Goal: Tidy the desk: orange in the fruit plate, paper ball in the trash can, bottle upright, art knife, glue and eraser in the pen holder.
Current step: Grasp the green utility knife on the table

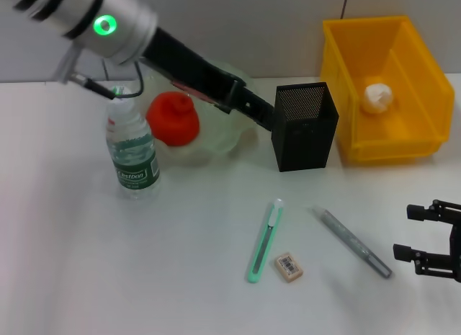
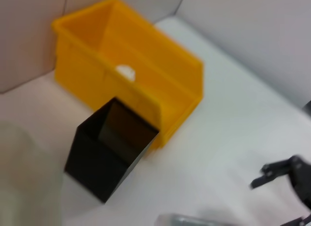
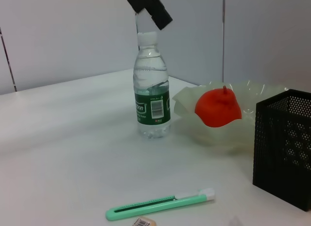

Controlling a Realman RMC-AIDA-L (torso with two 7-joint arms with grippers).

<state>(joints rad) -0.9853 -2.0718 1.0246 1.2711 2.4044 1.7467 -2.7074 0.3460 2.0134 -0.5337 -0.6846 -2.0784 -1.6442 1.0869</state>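
Knife [image 1: 264,239], eraser [image 1: 289,266] and glue [image 1: 354,243] lie on the table [image 1: 86,263]; the open, empty right gripper [image 1: 432,239] should take the glue at mid-length, while the left gripper is empty too, though whether it is open I cannot tell.

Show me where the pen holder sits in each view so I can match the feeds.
Head view: the pen holder stands upper centre, between the fruit plate and the trash can.
Left wrist view: lower left, seen from above, open mouth showing, in front of the trash can.
Right wrist view: right edge, partly cut off, beside the fruit plate.
Shared landmark: the pen holder itself, as no other thing shows clearly in all three.
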